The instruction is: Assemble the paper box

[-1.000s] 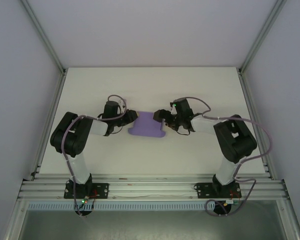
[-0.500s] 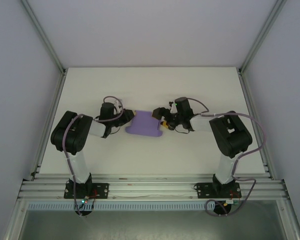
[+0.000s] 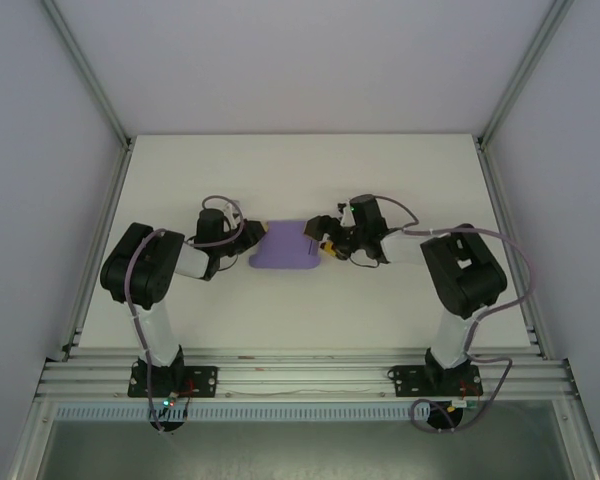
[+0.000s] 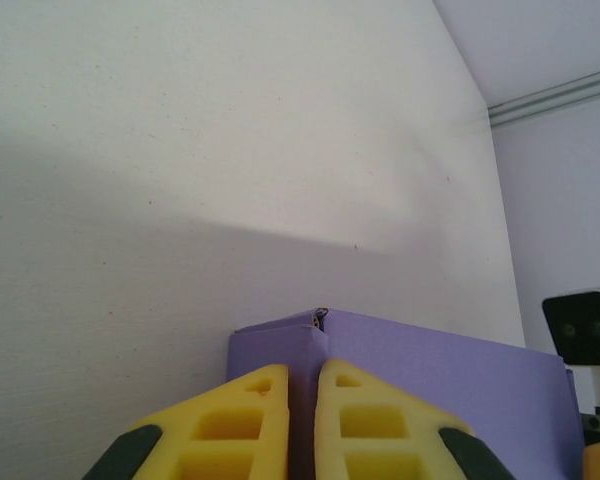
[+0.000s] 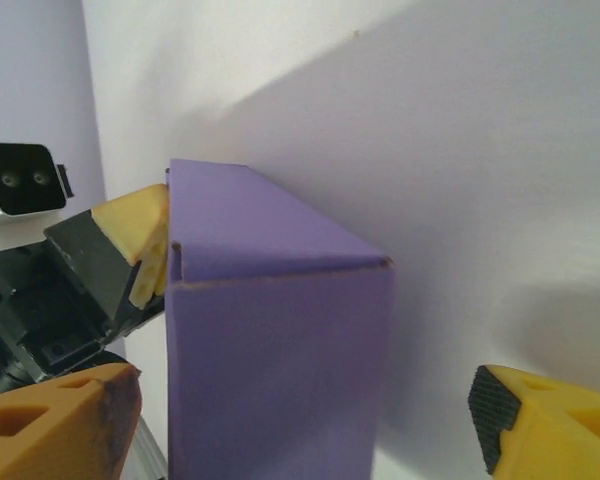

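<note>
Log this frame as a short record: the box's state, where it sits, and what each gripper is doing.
object: paper box, purple, folded up into a rectangular box shape
location: middle of the table, between the two arms
left gripper: fingers almost together, pinching the box's near edge
right gripper: open, one finger on each side of the box's end
task status: box formed and held by the left gripper only, cannot tell whether every flap is tucked
</note>
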Tool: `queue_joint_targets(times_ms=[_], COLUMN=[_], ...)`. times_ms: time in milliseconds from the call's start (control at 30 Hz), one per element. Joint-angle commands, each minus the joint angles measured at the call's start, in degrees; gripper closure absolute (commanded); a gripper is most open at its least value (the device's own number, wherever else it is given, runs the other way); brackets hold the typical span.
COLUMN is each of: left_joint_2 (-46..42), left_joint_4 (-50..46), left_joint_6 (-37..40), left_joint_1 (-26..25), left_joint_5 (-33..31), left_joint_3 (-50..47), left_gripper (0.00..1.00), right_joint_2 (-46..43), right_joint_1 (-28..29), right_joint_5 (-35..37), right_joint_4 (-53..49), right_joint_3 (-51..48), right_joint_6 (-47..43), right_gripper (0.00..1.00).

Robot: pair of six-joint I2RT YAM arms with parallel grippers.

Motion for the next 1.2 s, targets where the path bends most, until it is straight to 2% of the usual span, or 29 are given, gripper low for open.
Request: queue_joint_targets(times_ms=[0, 100, 233, 300, 333, 400, 433, 533, 600, 667, 733, 800, 833, 967, 1067, 1167], left_joint_2=[0.8, -0.3, -4.9, -8.2, -10.5, -15.4, -18.1, -25.8, -30.5, -34.9, -38.0, -39.4, -39.6, -39.4, -38.9, -37.3], left_joint_4=[-7.6, -6.7, -10.9, -13.1, -14.4, -17.5, -19.5, -24.1, -26.1, -30.4, -37.6, -47.5, -51.5, -54.7, -53.4, -54.0], left_joint_6=[1.2, 1.7, 5.2, 7.9, 9.5, 13.0, 17.0, 28.5, 38.1, 50.1, 61.1, 71.9, 76.4, 83.7, 85.8, 87.3], left_joint_1=[0.1, -0.3, -1.3, -1.7, -1.8, -1.9, -2.1, -3.4, -5.0, -8.0, -11.0, -13.3, -14.5, -19.2, -19.6, -20.0], left_joint_5=[1.0, 1.4, -1.0, -2.5, -3.7, -6.0, -8.2, -12.9, -9.8, -6.6, -3.5, 1.8, 2.1, -7.0, -10.4, -12.0], left_joint_3=[-2.0, -1.4, 0.9, 1.9, 2.3, 3.2, 3.4, 3.4, 3.0, 2.9, 4.4, 6.8, 8.0, 10.2, 10.7, 11.9], left_gripper=[0.84, 0.82, 0.76, 0.67, 0.48, 0.04, 0.00, 0.00, 0.00, 0.00, 0.00, 0.00, 0.00, 0.00, 0.00, 0.00], right_joint_2=[2.2, 2.1, 0.3, -1.1, -2.0, -4.1, -5.6, -9.1, -10.6, -10.8, -10.5, -10.2, -10.1, -8.9, -8.0, -8.3], right_joint_1=[0.9, 1.0, 0.9, 0.8, 0.7, 0.1, -0.3, -1.7, -2.6, -4.1, -5.5, -6.4, -6.6, -6.7, -6.7, -6.7], right_joint_5=[-5.0, -6.3, -6.2, -5.7, -5.3, -4.8, -4.2, -1.5, 0.0, -2.3, -6.0, -9.0, -10.1, -13.6, -15.8, -16.7], right_joint_4=[9.5, 12.5, 10.5, 7.8, 6.0, 2.7, 0.3, -12.7, -23.2, -33.6, -43.8, -49.6, -51.2, -55.9, -57.6, -55.6], right_joint_3=[2.8, 3.5, 3.9, 4.0, 4.0, 4.0, 4.0, 6.7, 10.0, 14.3, 19.0, 21.7, 22.4, 24.6, 25.6, 25.1], right_joint_6=[4.9, 7.0, 6.8, 6.2, 6.1, 6.2, 6.6, 6.9, 8.2, 9.7, 10.9, 12.5, 13.9, 14.7, 15.9, 18.3], right_gripper=[0.20, 0.26, 0.48, 0.50, 0.52, 0.53, 0.53, 0.49, 0.48, 0.48, 0.49, 0.52, 0.54, 0.56, 0.61, 0.61])
